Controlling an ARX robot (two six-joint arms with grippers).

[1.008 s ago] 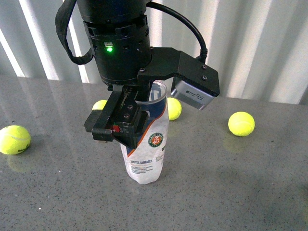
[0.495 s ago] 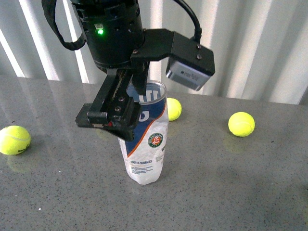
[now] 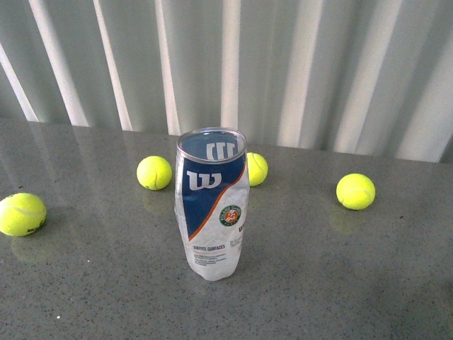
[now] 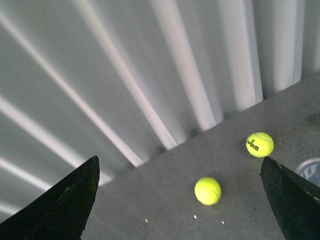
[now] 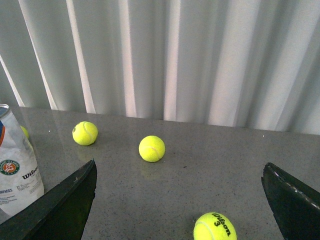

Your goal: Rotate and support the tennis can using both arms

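While neither arm is touching it, the tennis can (image 3: 211,202) is standing upright, unsupported, mid-desk (image 3: 340,283).
Both wrist views: left hand (image 4: 180,200) and right hand (image 5: 180,200) are hanging spread apart, gripping nothing, well clear; yellow balls (image 3: 154,172) are lying scattered behind the can.
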